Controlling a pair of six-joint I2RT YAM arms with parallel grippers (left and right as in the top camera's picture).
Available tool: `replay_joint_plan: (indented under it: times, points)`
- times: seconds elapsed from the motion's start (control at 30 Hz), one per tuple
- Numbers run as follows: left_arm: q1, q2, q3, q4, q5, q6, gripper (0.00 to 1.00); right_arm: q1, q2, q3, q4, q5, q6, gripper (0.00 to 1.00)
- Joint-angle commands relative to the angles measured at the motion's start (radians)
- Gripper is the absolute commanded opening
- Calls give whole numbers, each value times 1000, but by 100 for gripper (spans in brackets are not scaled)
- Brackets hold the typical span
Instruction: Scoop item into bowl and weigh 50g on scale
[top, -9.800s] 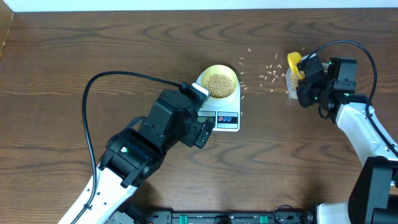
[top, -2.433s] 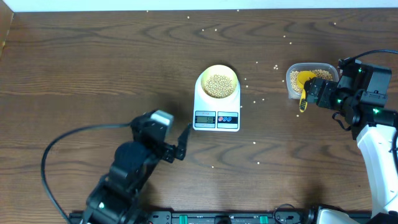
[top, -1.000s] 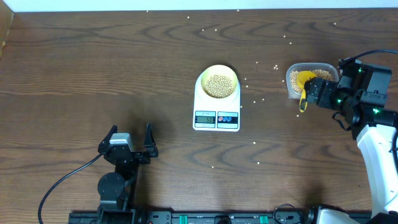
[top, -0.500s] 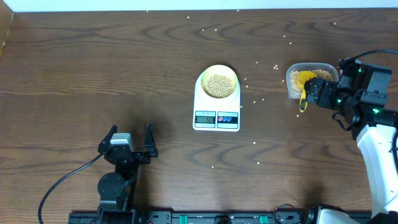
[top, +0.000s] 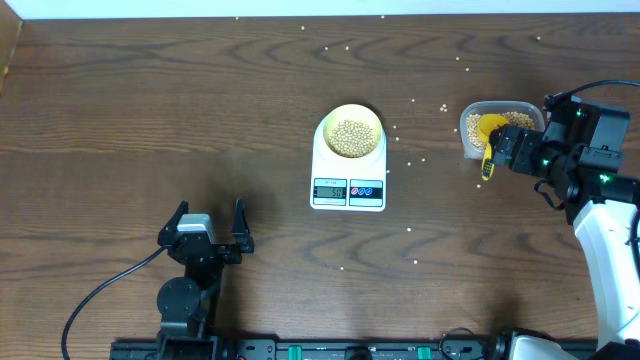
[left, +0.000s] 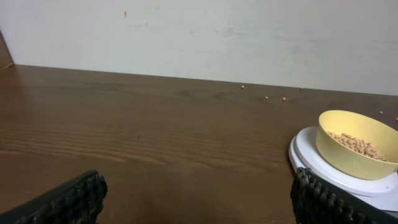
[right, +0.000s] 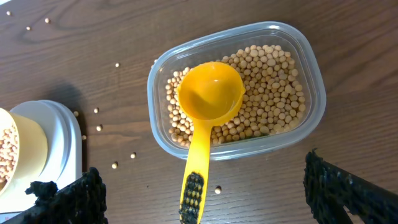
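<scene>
- Now, from overhead, both arms have pulled back. The left gripper (top: 210, 212), which stood over the scale (top: 322, 165) some seconds ago, sits by the near edge of the table (top: 150, 100), well apart from the scale, jaws spread wide and empty. The right gripper (top: 497, 150) hangs just beside the tub (top: 470, 112), equally wide, and the scoop (top: 491, 127) it carried now lies in the tub. The bowl (top: 351, 109) of beans (top: 352, 136) rests on the scale. Nothing has shifted in the last second.
- From the left wrist, the fingers (left: 68, 199) frame only bare wood. The bowl (left: 348, 158) stands upright on the scale (left: 305, 149) to the right, partly filled.
- From the right wrist, the scoop (right: 210, 93) lies empty on the tub's beans (right: 273, 93), its handle over the rim, between the jaws but untouched. Scooping looks finished, though the display is too small to confirm the weight.
</scene>
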Motion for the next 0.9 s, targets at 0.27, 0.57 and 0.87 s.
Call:
replay_joint_plan:
  times: [0.27,0.57,0.87]
  points:
    - [5,-5,-10,-51,-16,10,97,-2,-14,0,-1,0,12,99]
    - [5,-5,-10,-51,-16,10,97,-2,-14,0,-1,0,12,99]
    - [5,-5,-10,-51,-16,10,97,-1,-41,-1,-59,1,-7,99]
